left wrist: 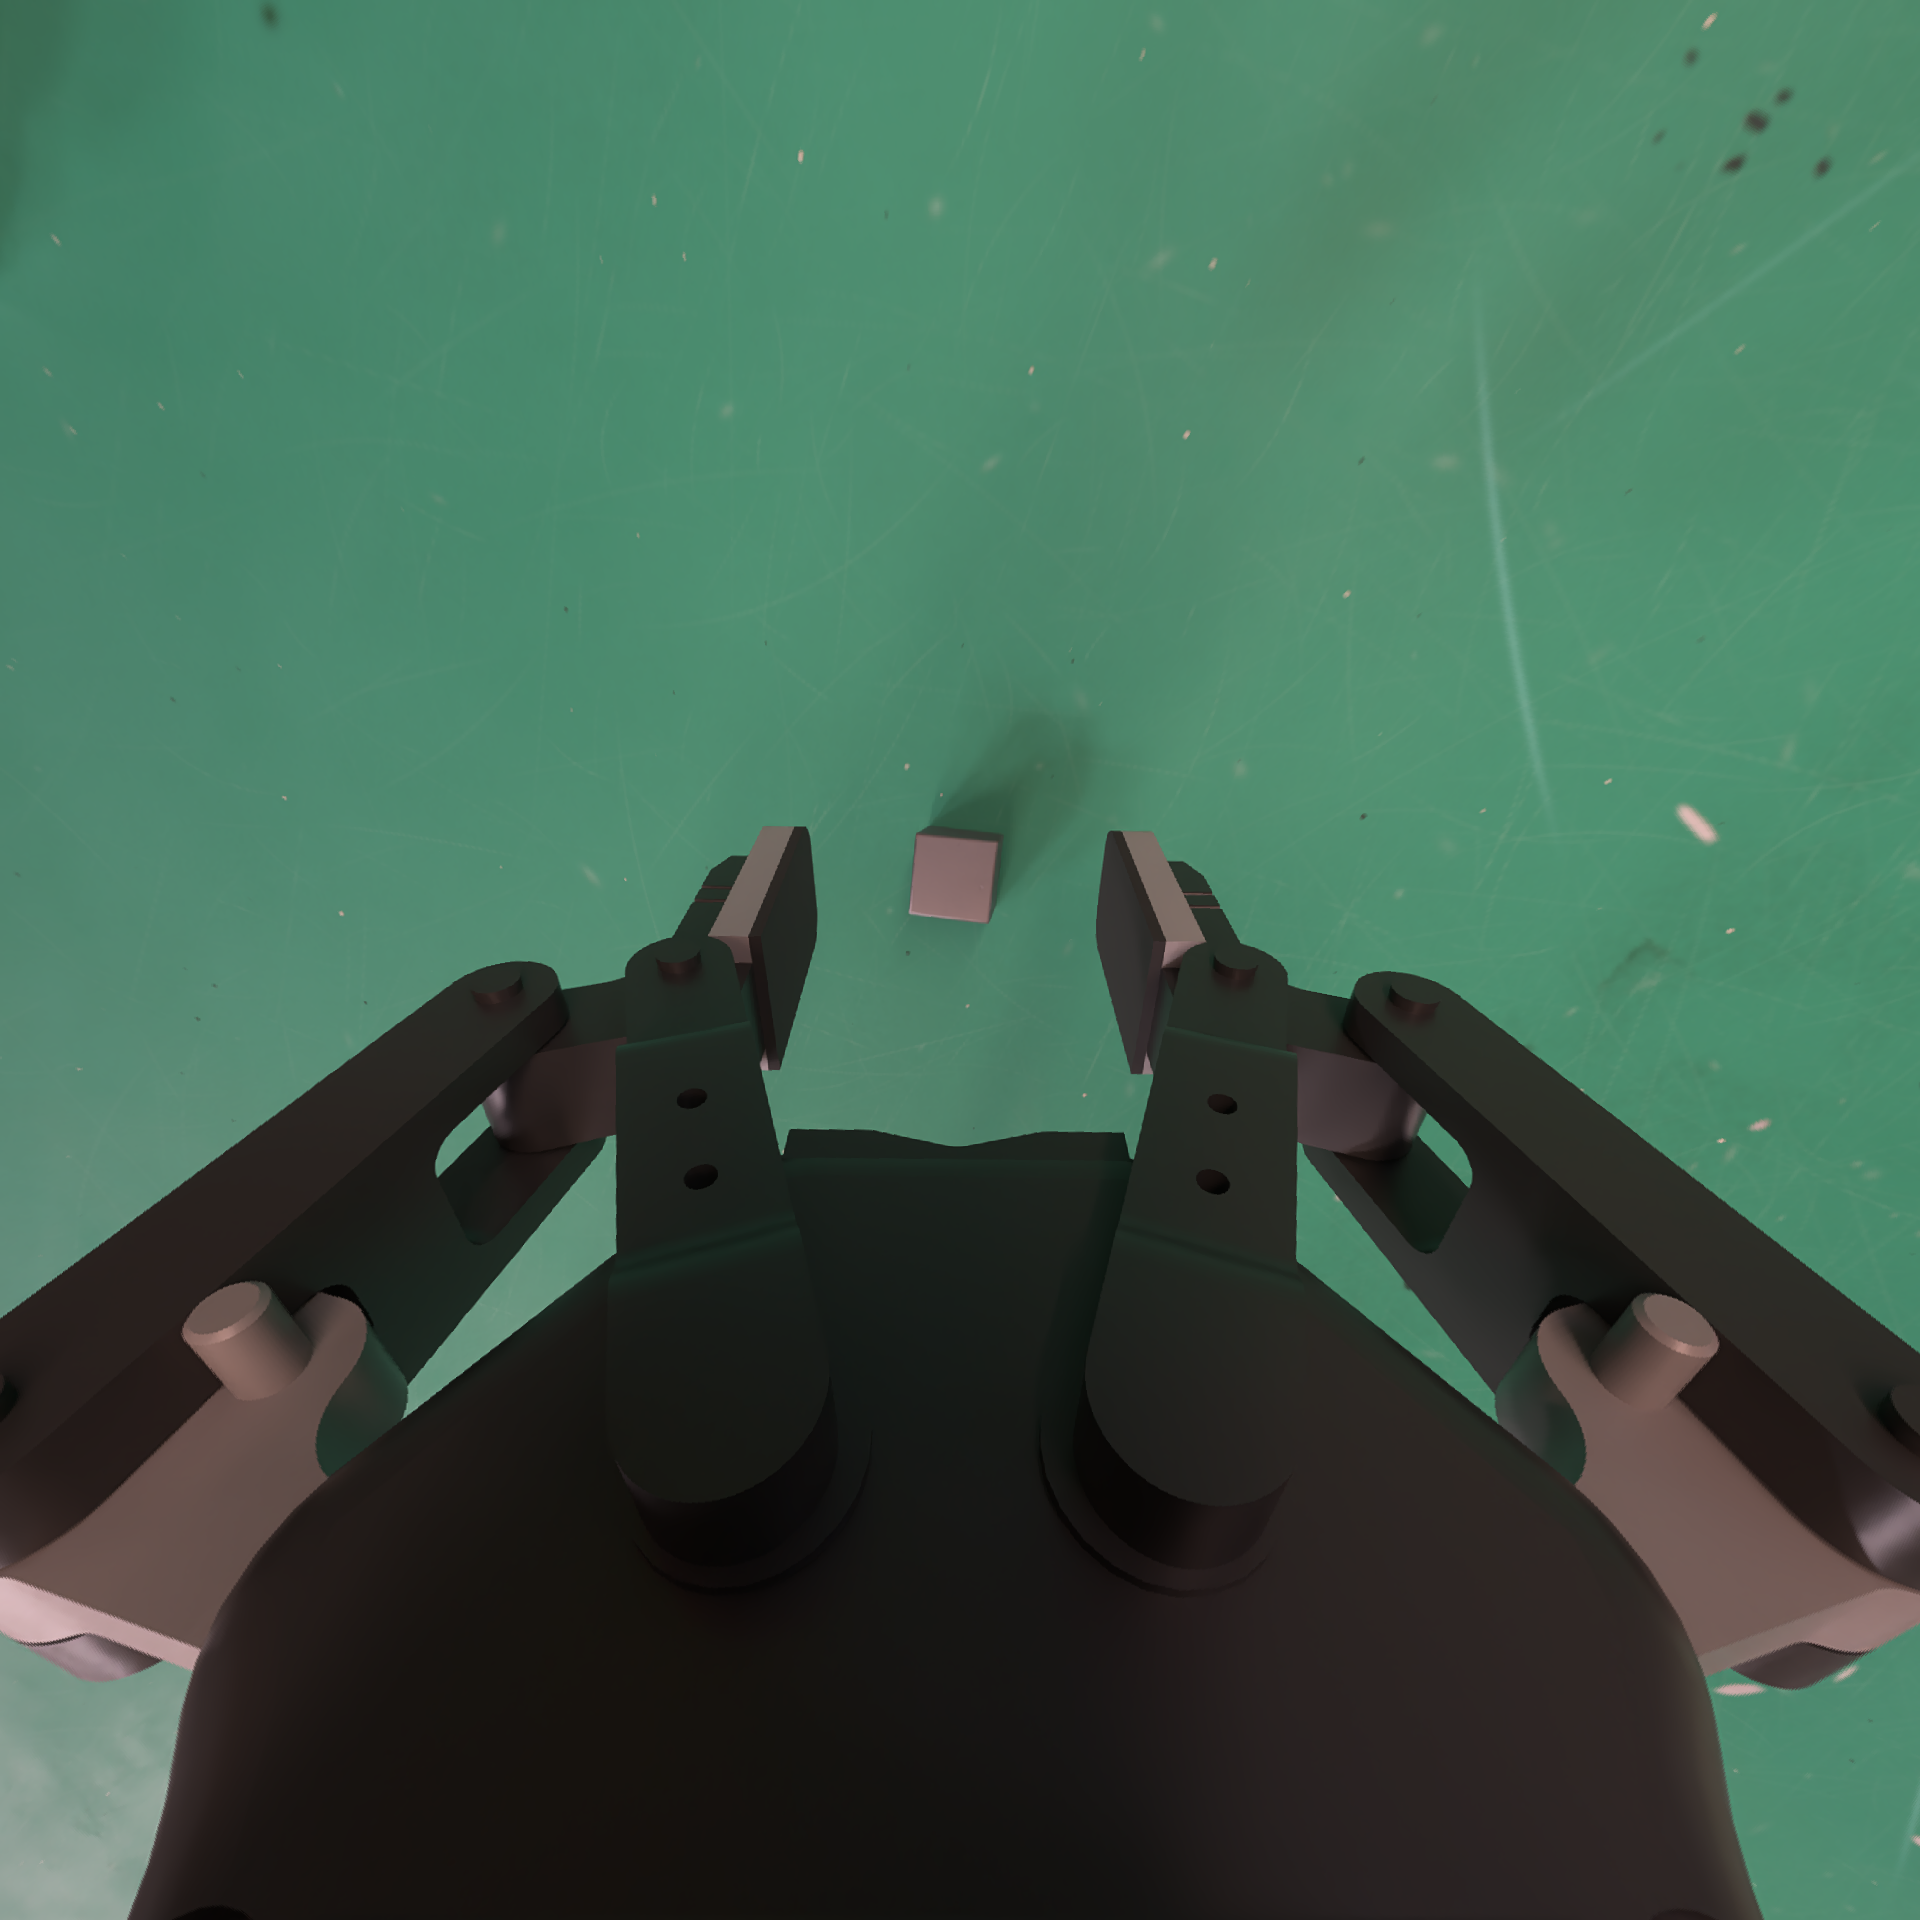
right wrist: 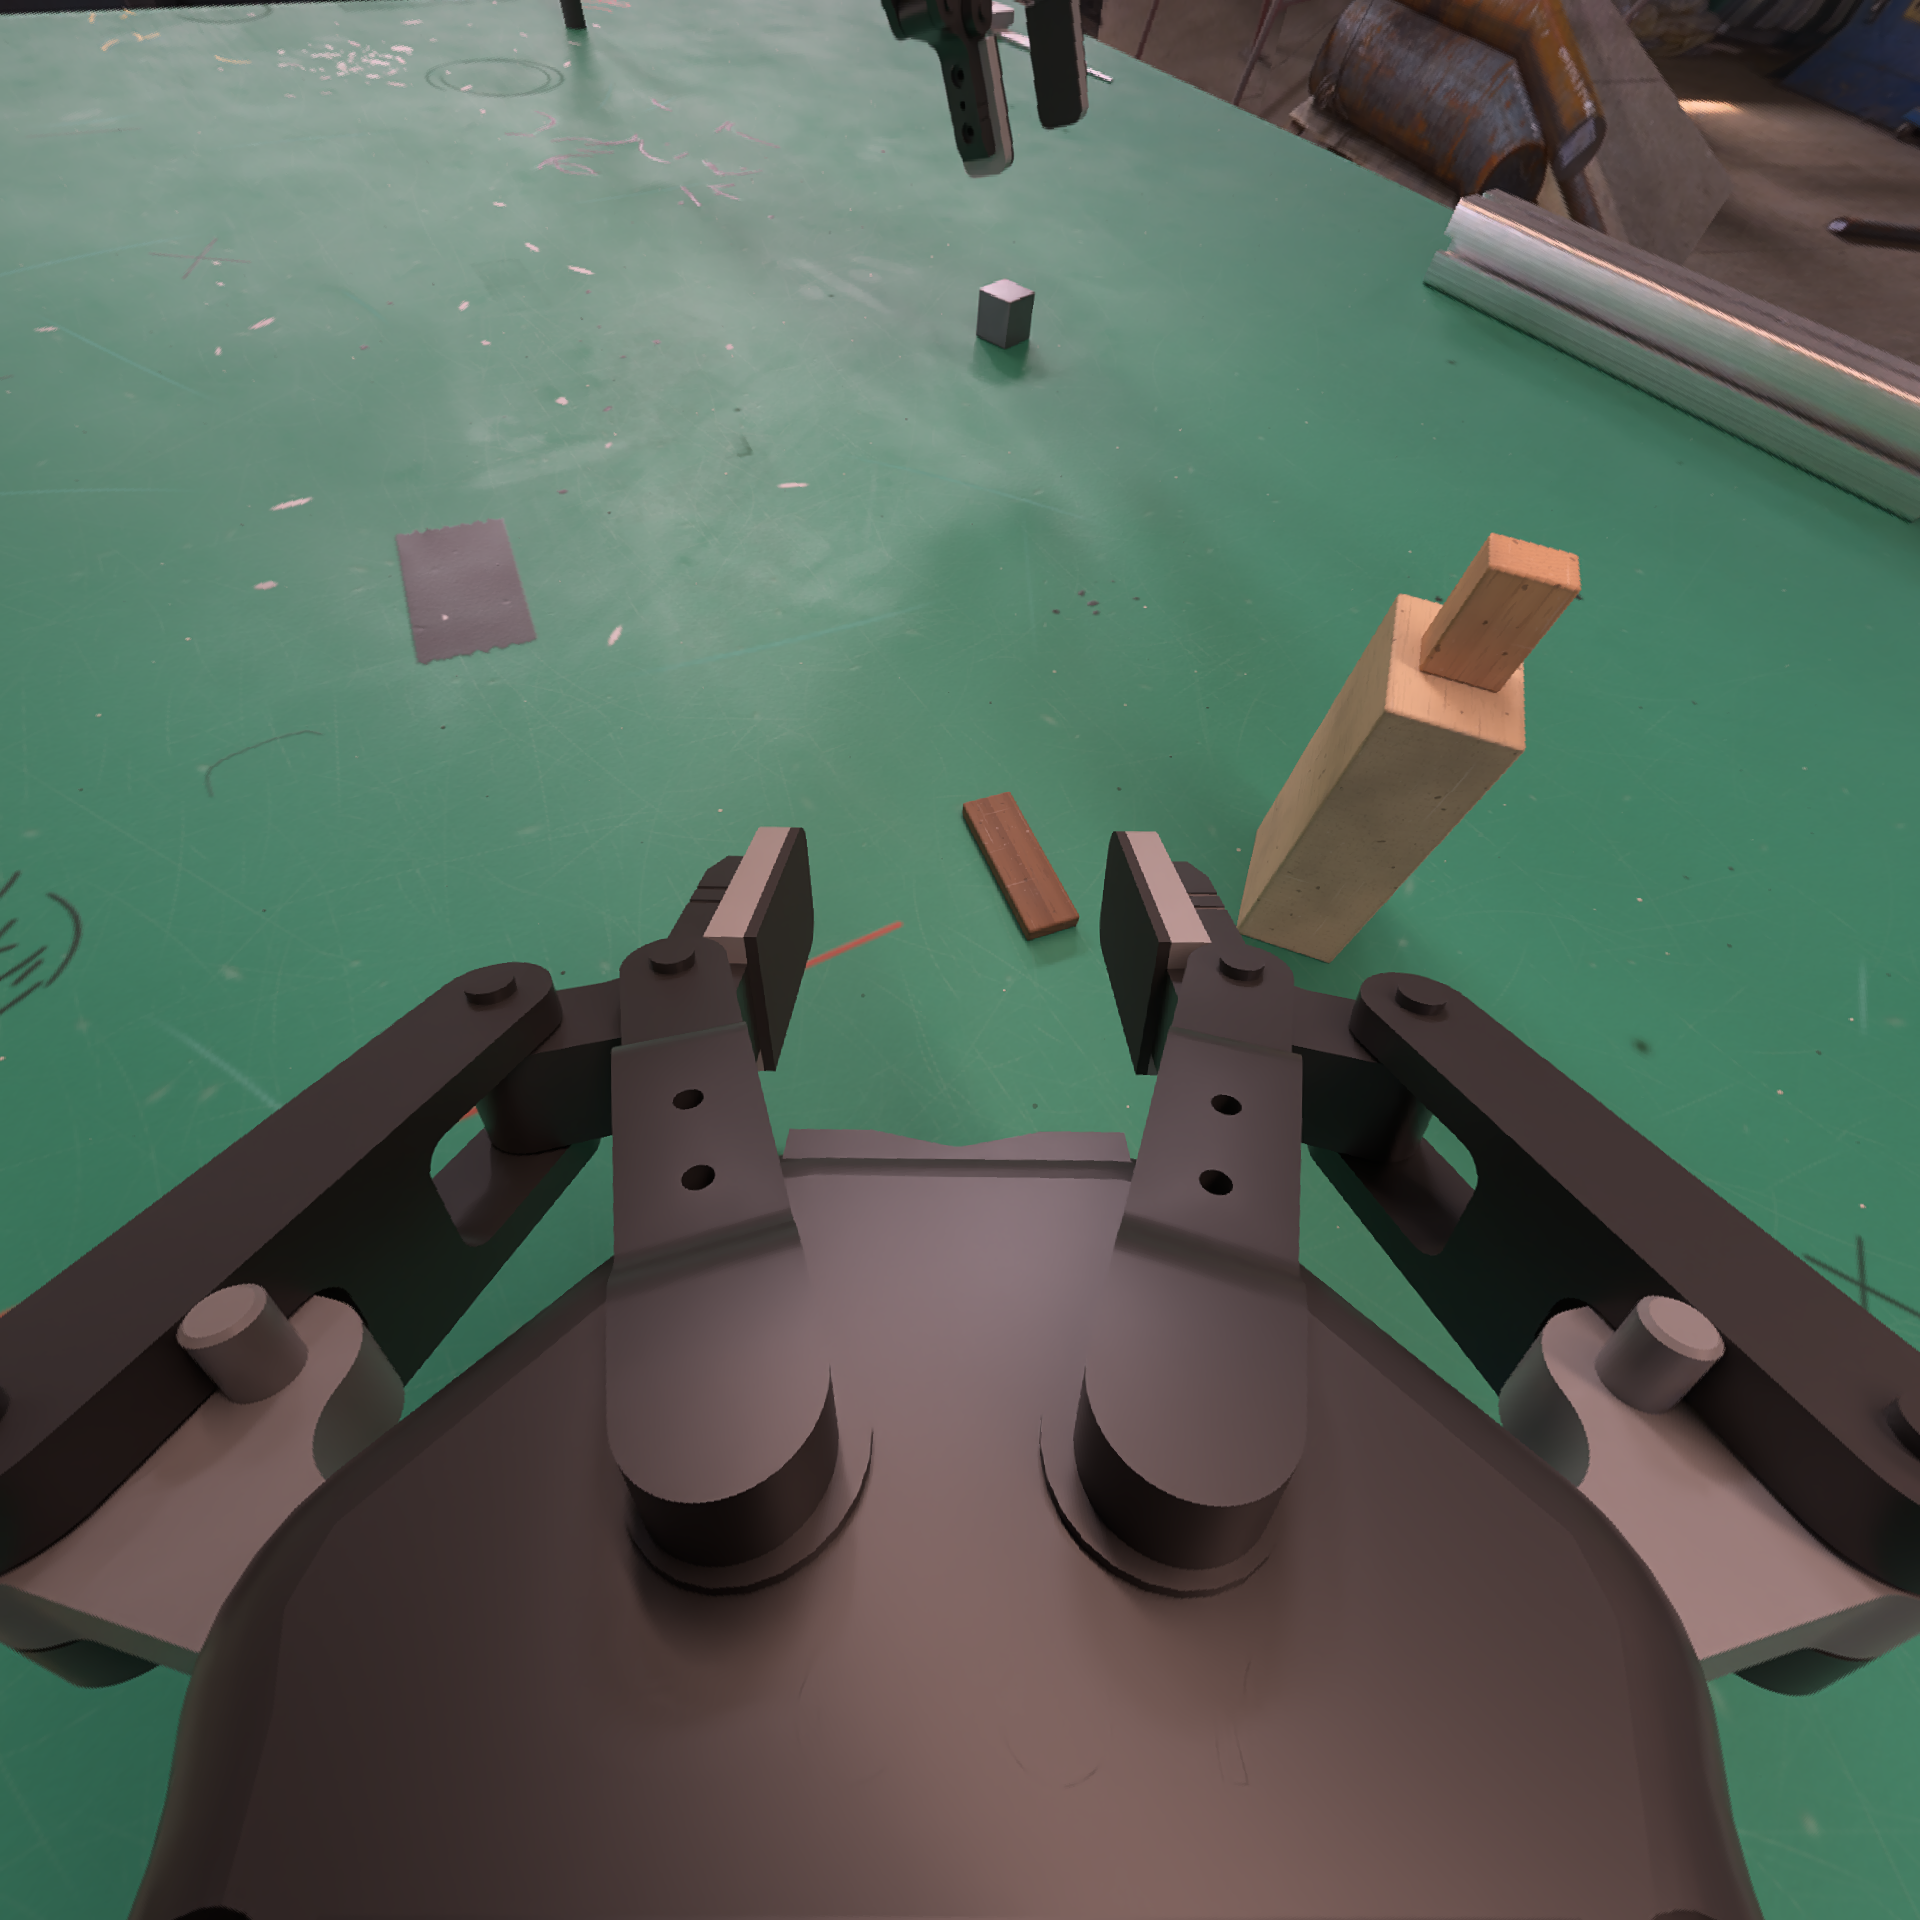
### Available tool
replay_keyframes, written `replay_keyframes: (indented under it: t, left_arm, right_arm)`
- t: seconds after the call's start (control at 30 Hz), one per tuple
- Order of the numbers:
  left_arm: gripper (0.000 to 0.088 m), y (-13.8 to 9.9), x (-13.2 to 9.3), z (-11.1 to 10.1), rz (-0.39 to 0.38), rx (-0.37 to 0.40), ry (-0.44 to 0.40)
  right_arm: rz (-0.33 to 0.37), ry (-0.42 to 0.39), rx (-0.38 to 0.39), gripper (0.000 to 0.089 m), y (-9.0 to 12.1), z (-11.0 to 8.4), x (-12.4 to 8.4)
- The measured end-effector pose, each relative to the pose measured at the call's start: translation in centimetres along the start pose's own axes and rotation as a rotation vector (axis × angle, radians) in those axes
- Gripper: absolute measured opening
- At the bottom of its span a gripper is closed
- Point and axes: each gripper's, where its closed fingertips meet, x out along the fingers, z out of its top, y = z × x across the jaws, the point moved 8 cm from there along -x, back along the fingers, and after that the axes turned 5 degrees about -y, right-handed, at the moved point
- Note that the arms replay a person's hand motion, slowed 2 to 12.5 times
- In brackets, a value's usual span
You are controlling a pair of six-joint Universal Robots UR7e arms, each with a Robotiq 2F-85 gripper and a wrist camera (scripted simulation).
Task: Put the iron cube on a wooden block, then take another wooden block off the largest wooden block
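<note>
The small grey iron cube [left wrist: 953, 875] sits on the green table, straight below my left gripper [left wrist: 956, 894], which is open and hangs well above it. The cube also shows far off in the right wrist view [right wrist: 1005, 313], with the left gripper [right wrist: 1013, 114] above it. My right gripper [right wrist: 956, 894] is open and empty. Ahead of it a flat dark-brown wooden block [right wrist: 1019, 865] lies on the table. To its right stands the large pale wooden block [right wrist: 1371, 790], upright, with a smaller tan wooden block [right wrist: 1496, 613] on its top.
A grey rectangular patch [right wrist: 464, 590] lies flat on the table [right wrist: 727, 520] at the left. A ribbed metal rail [right wrist: 1683, 332] runs along the table's right edge. Rusty drums [right wrist: 1434, 94] stand beyond the edge.
</note>
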Motion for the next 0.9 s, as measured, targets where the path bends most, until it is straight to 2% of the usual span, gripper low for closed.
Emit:
replay_keyframes:
  t: [0.33, 0.9]
  left_arm:
    - [0.0512, 0.9, 2.2, -2.1, -0.033, 0.008, 0.034]
    - [0.0507, 0.7, 4.5, -2.5, -0.072, 0.064, 0.060]
  right_arm:
    - [0.003, 0.016, 0.009, 0.0503, -0.1, -0.3, 0.3]
    - [0.008, 0.032, 0.017, 0.0503, -0.2, -0.5, 0.8]
